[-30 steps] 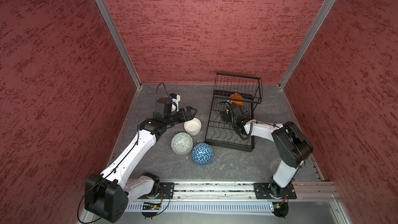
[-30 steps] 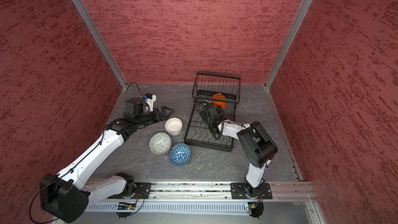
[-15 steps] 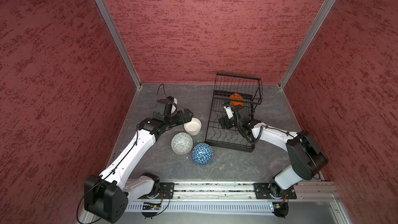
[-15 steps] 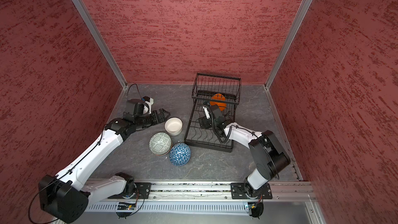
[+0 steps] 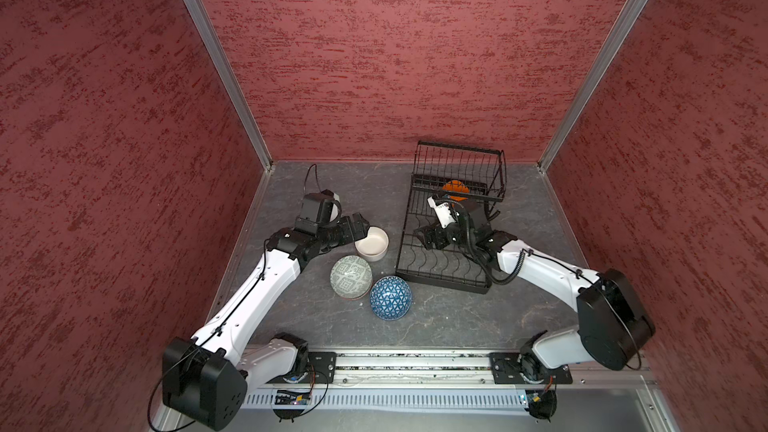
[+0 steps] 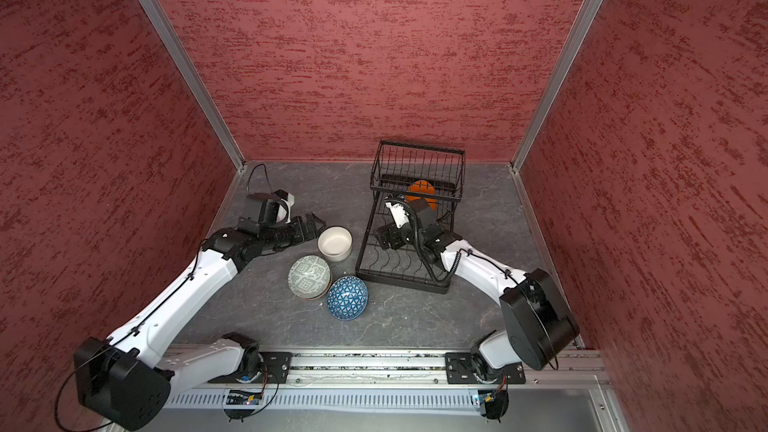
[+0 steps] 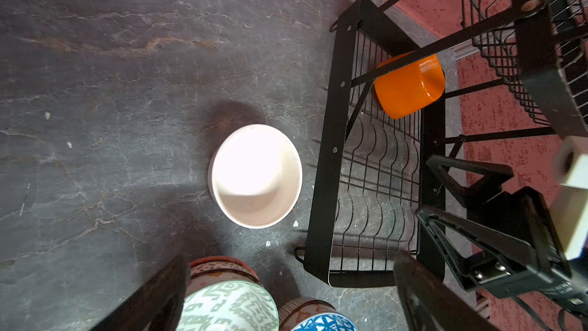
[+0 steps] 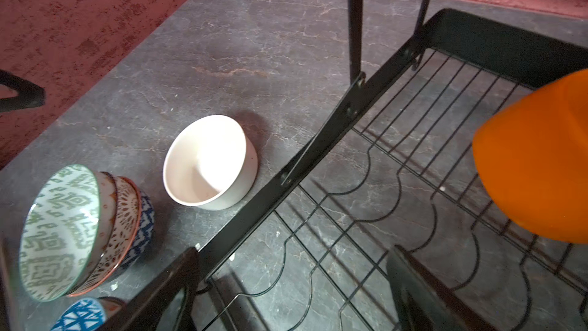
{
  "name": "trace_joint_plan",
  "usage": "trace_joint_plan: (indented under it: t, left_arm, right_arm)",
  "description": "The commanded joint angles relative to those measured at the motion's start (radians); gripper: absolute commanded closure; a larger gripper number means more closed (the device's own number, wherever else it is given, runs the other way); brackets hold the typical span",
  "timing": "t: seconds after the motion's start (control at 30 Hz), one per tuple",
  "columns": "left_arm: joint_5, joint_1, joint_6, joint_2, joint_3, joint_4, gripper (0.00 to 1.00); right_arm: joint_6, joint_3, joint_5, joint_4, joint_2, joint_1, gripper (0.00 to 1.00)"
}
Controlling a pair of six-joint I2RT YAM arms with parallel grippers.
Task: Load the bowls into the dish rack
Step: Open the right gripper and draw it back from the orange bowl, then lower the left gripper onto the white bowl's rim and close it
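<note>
Plain orange bowl (image 7: 409, 85) leaned on side in black wire dish rack (image 7: 328, 160), near back edge of tabletop (image 5: 457, 326); wires propped it. Plain white bowl (image 5: 372, 243) sat just beside rack. Left gripper (image 7: 291, 262) spread near it, likely for rim. Right gripper (image 8: 292, 251) spread, empty, over rack.

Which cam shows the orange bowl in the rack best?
Left wrist: the orange bowl shows nearly whole, tilted in the dish rack, one bar crossing it. Right wrist crops it at the frame edge. In both top views it is small, half hidden behind rack wires.
</note>
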Motion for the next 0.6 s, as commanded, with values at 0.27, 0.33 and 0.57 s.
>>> trace_joint_plan:
  t: [0.27, 0.33, 0.57]
  left_arm:
    - [-0.020, 0.031, 0.055, 0.132, 0.091, -0.122, 0.02]
    - [-0.040, 0.032, 0.069, 0.179, 0.124, -0.151, 0.04]
    - [-0.103, 0.029, 0.134, 0.330, 0.248, -0.216, 0.16]
  right_arm:
    - [0.100, -0.029, -0.052, -0.041, -0.164, 0.019, 0.10]
    - [0.112, -0.044, -0.046, -0.033, -0.187, 0.020, 0.10]
    - [0.136, -0.056, 0.002, -0.040, -0.203, 0.033, 0.11]
